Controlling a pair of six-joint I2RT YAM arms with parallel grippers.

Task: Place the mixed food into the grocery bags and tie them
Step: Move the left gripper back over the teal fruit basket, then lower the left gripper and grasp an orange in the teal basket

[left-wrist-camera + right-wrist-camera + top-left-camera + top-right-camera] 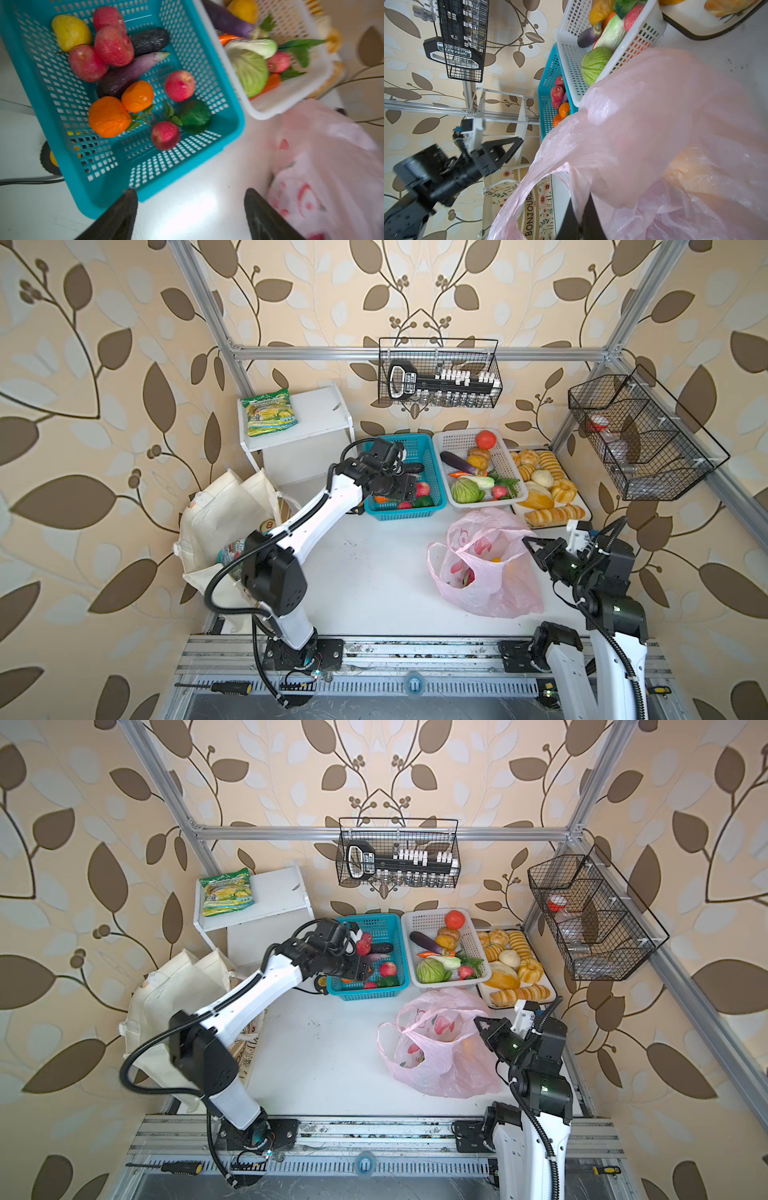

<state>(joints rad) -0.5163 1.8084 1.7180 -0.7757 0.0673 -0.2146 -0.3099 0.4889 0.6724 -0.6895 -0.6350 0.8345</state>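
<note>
Your left jaws, spread and empty, hover at the rim of the teal basket point(62, 116). The toy fruit point(179, 85) lies inside just ahead of them, a small red one nearest. Your right jaws pinch the rim of the pink plastic bag point(498, 593), near the basket on the counter point(374, 572).

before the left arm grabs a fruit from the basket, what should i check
1. The left gripper is open and empty: ok.
2. Fruit is reachable in the teal plastic lattice basket, such as the round toy orange: ok.
3. The right gripper is shut on the edge of the thin pink plastic bag: ok.
4. Bag mouth open, with fruit visible inside in both top views: ok.
5. Room left in the bag: cannot tell.
6. Jaws lined up on one fruit: cannot tell, the wrist view is blurred.
</note>
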